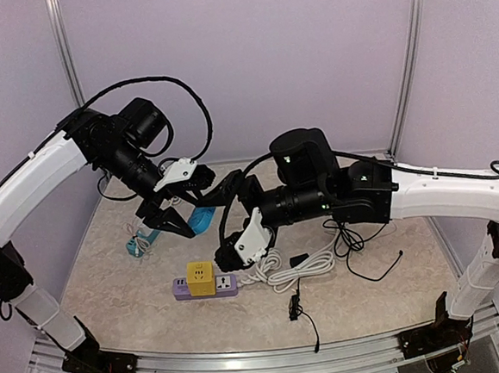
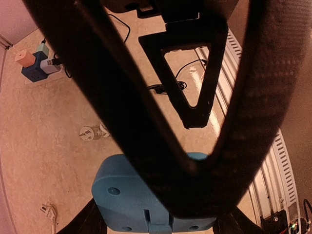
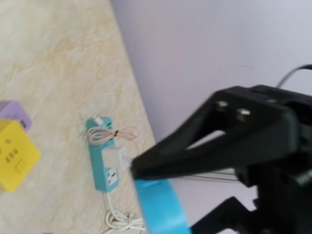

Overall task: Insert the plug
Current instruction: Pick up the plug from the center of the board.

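A blue plug block (image 1: 202,219) hangs above the table between both grippers. In the left wrist view the blue plug block (image 2: 126,195) sits low in the frame between my left gripper's (image 2: 156,222) two fingers, which are shut on its sides. My left gripper (image 1: 191,210) comes in from the upper left. My right gripper (image 1: 226,220) is open, and its triangular fingers (image 2: 190,97) straddle the block. In the right wrist view my left gripper's upper fingertip touches the top edge of the block (image 3: 163,209). The purple power strip (image 1: 207,287) lies below.
A yellow cube adapter (image 1: 199,275) sits on the purple strip. A teal power strip (image 3: 103,163) with a white charger lies at the left wall. A coiled white cable (image 1: 295,269) and black cables (image 1: 295,308) lie to the right. A loose white plug (image 2: 90,132) lies on the table.
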{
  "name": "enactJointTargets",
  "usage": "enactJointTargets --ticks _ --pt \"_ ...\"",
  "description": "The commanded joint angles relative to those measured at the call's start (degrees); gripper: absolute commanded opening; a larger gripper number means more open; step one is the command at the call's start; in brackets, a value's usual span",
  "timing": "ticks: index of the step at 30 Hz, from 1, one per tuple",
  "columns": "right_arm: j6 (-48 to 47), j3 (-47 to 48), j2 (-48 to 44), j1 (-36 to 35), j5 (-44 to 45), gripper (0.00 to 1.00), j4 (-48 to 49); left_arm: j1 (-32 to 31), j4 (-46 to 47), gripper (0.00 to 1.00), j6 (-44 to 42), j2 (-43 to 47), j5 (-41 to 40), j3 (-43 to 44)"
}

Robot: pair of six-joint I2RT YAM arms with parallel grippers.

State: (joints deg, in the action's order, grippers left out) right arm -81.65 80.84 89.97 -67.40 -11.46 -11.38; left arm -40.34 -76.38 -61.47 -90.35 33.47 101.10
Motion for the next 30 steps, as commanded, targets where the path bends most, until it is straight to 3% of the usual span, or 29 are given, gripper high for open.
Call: enactJointTargets --ticks 1,13,18,20,21,23,24,25,26,28,30 --pt "-5.09 1.08 1.09 -0.25 1.52 0.9 -4.23 -0.59 -17.71 0.26 1.25 -0.97 1.26 1.1" --pt "-7.24 3.27 6.36 -0.07 5.85 0.61 3.88 -1.29 -17.73 0.22 1.28 -1.22 1.1 0.92" --pt "-6.26 3.06 6.47 -0.09 6.13 0.39 6.02 -1.3 -17.68 0.21 0.74 -0.79 0.68 -0.6" --pt "-6.1 3.14 6.74 -0.1 6.52 0.21 6.32 -1.32 -17.71 0.21 0.69 -0.8 0.59 -0.89" --pt "-5.93 3.18 6.85 -0.1 6.54 0.03 6.34 -1.32 -17.75 0.21 0.73 -0.73 0.61 -0.98" --pt "-4.91 2.82 6.69 -0.25 6.5 0.0 7.35 -1.41 -17.75 0.24 0.89 -0.67 0.67 -0.99" --pt "-3.96 2.8 6.52 -0.3 6.38 0.0 7.45 -1.41 -17.67 0.3 1.09 -0.49 0.64 -0.99" --pt "-2.64 2.97 6.09 -0.44 6.15 0.0 7.42 -1.41 -17.73 0.42 1.23 -0.33 0.54 -0.93" --pt "0.59 3.26 5.66 -0.52 6.15 0.0 7.31 -1.41 -17.66 0.6 1.56 0.01 0.34 -0.71" --pt "6.8 4.01 4.64 -0.49 6.48 0.0 6.4 -1.36 -17.55 0.86 2.77 0.69 -0.49 -0.06" --pt "14.72 5.1 3.79 -0.5 7.7 0.0 4.62 -1.13 -15.89 0.98 5.78 1.94 -2.6 0.75"
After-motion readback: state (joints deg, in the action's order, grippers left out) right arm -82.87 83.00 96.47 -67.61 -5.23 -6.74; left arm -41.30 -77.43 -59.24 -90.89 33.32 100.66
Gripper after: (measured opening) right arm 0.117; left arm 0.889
